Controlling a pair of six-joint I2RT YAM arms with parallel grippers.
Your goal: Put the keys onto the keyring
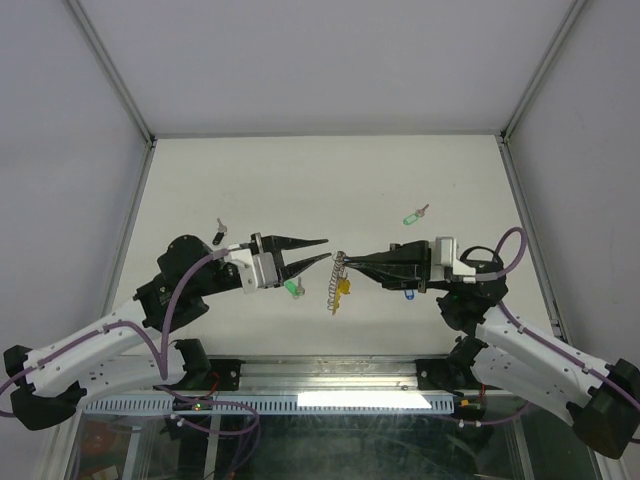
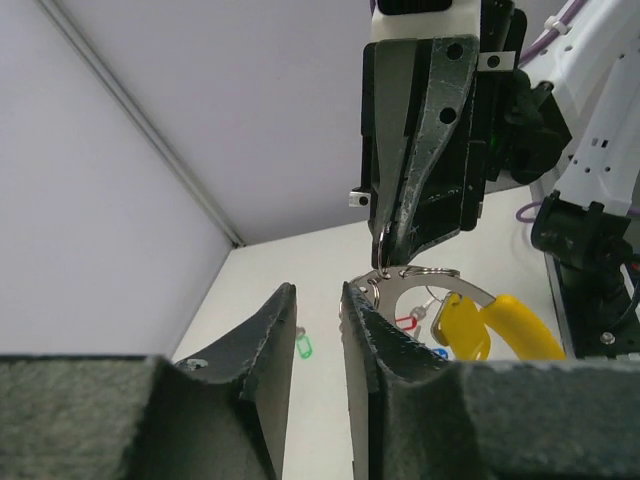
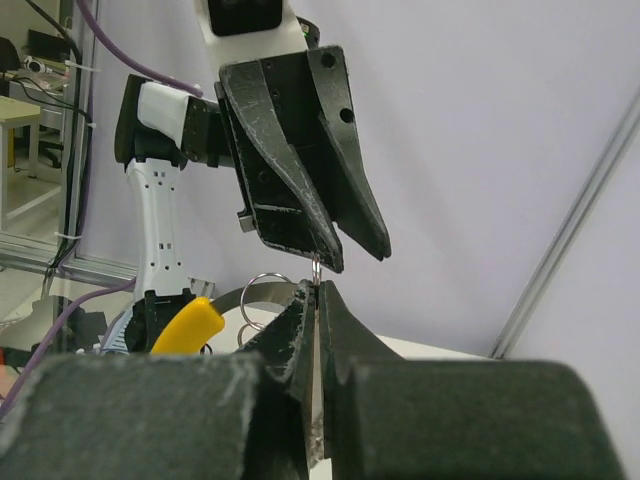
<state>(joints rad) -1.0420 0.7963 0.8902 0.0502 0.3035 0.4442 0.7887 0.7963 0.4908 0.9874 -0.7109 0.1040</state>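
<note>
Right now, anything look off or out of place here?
Nothing spilled or broken. The silvery coiled metal keyring with a yellow segment dangles from the shut right gripper; the open left gripper faces it, empty. A green-tagged silver key lies off alone beyond the right gripper.

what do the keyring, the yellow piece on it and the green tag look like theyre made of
Keyring: metal by the look of it, silvery and shiny, with a coiled, chain-like surface.
Yellow piece: probably plastic, smooth, opaque and evenly coloured, with soft rounded edges.
Green tag: likely plastic too, given the bright, uniform colour, but it is too small to be sure.
</note>
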